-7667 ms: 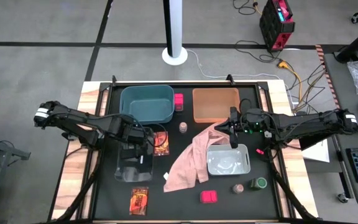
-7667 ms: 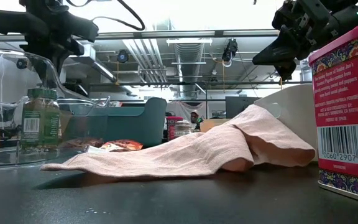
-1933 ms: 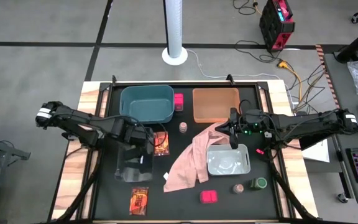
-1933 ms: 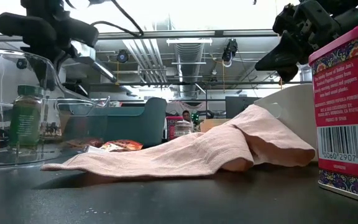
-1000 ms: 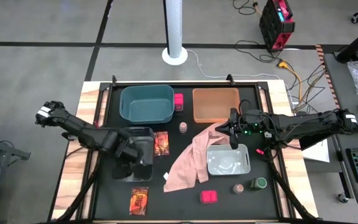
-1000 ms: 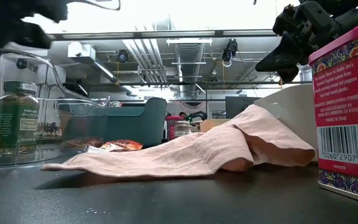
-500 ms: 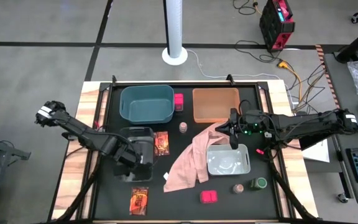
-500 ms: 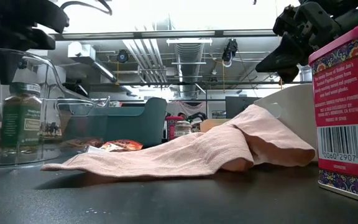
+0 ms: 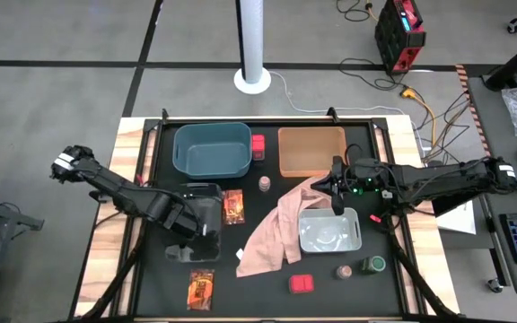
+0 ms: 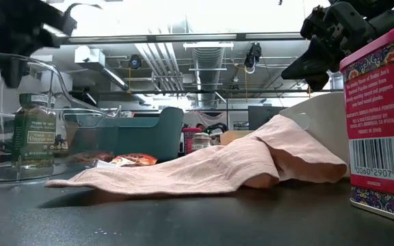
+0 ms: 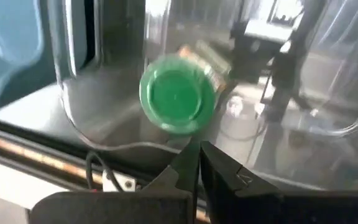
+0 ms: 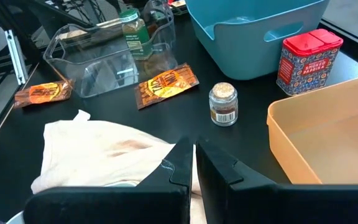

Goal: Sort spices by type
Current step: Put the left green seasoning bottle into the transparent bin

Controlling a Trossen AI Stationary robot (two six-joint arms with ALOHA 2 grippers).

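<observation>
A dark jar with a green lid (image 11: 178, 93) stands upright inside the clear bin (image 9: 176, 254), also visible as the jar (image 10: 34, 137) in the low view. My left gripper (image 11: 197, 148) hangs shut above that bin, pointing steeply down, its tips just beside the lid. My right gripper (image 9: 323, 184) waits shut in the air over the pink cloth (image 9: 272, 229). Loose spices lie about: two packets (image 9: 232, 206) (image 9: 201, 289), pink boxes (image 9: 258, 145) (image 9: 301, 283), brown jars (image 9: 265, 184) (image 9: 343, 271) and a second green-lidded jar (image 9: 372, 265).
A teal bin (image 9: 212, 148) and an orange bin (image 9: 311, 151) stand at the far edge. A grey bin (image 9: 330, 231) sits at mid right, partly under the cloth. Bare black mat lies along the near edge between the packet and the pink box.
My left gripper has tipped more steeply downward over the clear bin and stayed shut. In the low view the green-lidded jar stands a little farther right in the bin than a second ago.
</observation>
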